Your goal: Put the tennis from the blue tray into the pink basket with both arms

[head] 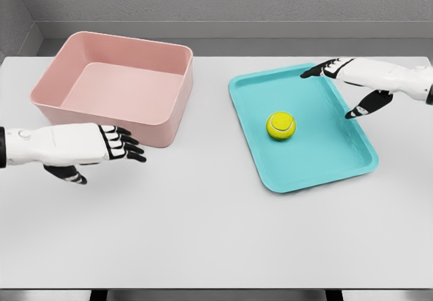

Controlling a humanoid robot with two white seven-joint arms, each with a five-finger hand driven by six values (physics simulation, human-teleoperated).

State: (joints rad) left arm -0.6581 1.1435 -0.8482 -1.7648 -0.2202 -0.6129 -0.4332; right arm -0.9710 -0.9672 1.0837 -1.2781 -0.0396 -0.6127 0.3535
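While the tennis ball (281, 126) sits loose near the middle of the blue tray (318, 169), I've got my right hand (355, 84) hanging over the tray's far right corner, fingers spread apart and holding nothing. My left hand (108, 145) hovers just in front of the pink basket (145, 128), fingers extended and relaxed, also empty. Now the worry: that ball is free to roll, so if I come in from the side and nudge it before the fingers close, I expect it runs to the tray lip or hops out onto the table (203, 233). Thumb and forefinger look wide enough, but a glancing touch would knock it away. With 2 arms in play, the handover is the other risk; a mistimed release could drop it short of the basket. I'd also watch that left hand, since it's close enough to bump the basket wall.
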